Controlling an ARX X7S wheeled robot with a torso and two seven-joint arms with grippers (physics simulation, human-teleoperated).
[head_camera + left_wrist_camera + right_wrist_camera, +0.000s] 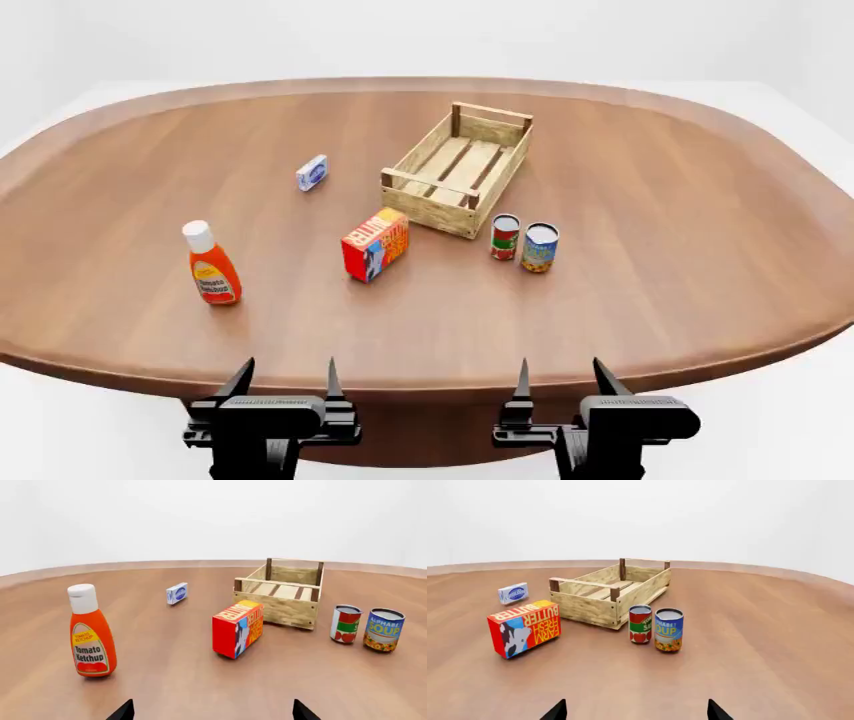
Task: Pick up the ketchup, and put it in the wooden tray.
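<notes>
The ketchup (210,265), an orange-red squeeze bottle with a white cap, stands upright on the left of the table; it also shows in the left wrist view (91,634). The wooden tray (461,168), a pale slatted crate, sits at the table's middle back and holds nothing; it shows in both wrist views (280,592) (607,591). My left gripper (284,380) is open and empty at the table's near edge, well short of the ketchup. My right gripper (559,378) is open and empty at the near edge too.
A red-and-orange butter box (375,244) stands between the ketchup and the tray. Two tin cans (505,237) (539,247) stand in front of the tray's right end. A small blue-and-white box (311,172) lies left of the tray.
</notes>
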